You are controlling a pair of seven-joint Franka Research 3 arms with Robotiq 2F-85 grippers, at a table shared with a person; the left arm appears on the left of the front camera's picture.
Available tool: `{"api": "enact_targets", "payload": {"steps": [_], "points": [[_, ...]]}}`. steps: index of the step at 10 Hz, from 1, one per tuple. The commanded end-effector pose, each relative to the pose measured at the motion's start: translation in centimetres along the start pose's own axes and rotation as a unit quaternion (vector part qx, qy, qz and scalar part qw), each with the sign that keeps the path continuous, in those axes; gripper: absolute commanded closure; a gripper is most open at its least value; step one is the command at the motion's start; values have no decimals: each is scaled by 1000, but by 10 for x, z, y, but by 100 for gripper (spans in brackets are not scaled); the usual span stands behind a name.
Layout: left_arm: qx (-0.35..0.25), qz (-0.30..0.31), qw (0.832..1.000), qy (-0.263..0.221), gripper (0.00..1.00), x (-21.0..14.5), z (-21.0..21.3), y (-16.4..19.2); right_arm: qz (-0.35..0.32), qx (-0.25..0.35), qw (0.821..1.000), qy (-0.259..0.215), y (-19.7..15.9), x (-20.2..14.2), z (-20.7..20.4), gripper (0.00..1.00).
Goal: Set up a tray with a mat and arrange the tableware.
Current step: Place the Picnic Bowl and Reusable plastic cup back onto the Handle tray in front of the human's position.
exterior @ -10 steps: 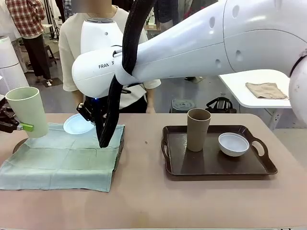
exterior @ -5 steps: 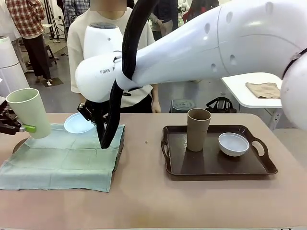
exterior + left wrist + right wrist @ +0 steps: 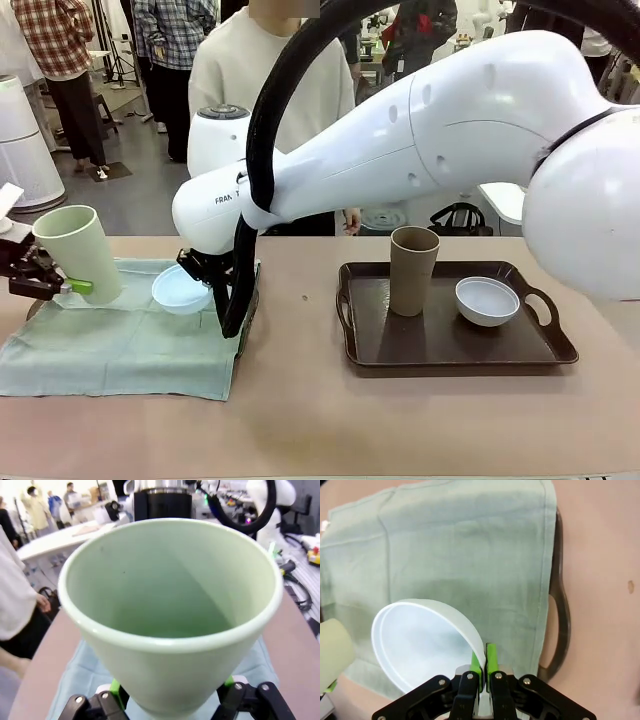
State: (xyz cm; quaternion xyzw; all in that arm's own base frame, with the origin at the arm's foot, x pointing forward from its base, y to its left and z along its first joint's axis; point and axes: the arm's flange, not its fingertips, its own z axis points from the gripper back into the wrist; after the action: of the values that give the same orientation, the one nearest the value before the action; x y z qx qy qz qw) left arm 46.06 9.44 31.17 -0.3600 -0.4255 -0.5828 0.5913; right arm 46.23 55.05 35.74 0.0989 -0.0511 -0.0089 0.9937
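Observation:
My left gripper [image 3: 72, 286] is shut on the base of the pale green tumbler [image 3: 80, 252], which tilts over the left end of the green mat [image 3: 120, 345]. The left wrist view looks into the tumbler [image 3: 170, 605], with green pads [image 3: 116, 687] on either side of its base. My right gripper [image 3: 207, 272] reaches across, shut on the rim of the light blue bowl [image 3: 180, 290], held tilted just above the mat. The bowl [image 3: 417, 645] hangs in my right gripper [image 3: 483, 661] over the mat [image 3: 460, 555]. A dark tray's handle [image 3: 561, 615] shows beyond the mat's edge.
A second brown tray [image 3: 450, 352] on the right holds the brown tumbler [image 3: 413, 268] and the whitish bowl [image 3: 487, 300]. A person in a cream top [image 3: 270, 70] stands behind the table. My right arm's big white link [image 3: 420, 130] spans the table's middle.
My right gripper has carried the light blue bowl down and a little to the right, closer to the mat. The green tumbler has shifted down and right, tilting more. The person moved right.

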Motion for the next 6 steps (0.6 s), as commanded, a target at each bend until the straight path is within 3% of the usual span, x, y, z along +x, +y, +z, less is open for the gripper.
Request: {"api": "enact_targets", "payload": {"steps": [1,6], "points": [[3,-6,1000,14,18,-14,-13,15,-5,-6,1000,10,0,4,-3,95],[3,7,1000,28,18,-33,-31,21,-1,-11,1000,24,-4,0,-20,95]]}}
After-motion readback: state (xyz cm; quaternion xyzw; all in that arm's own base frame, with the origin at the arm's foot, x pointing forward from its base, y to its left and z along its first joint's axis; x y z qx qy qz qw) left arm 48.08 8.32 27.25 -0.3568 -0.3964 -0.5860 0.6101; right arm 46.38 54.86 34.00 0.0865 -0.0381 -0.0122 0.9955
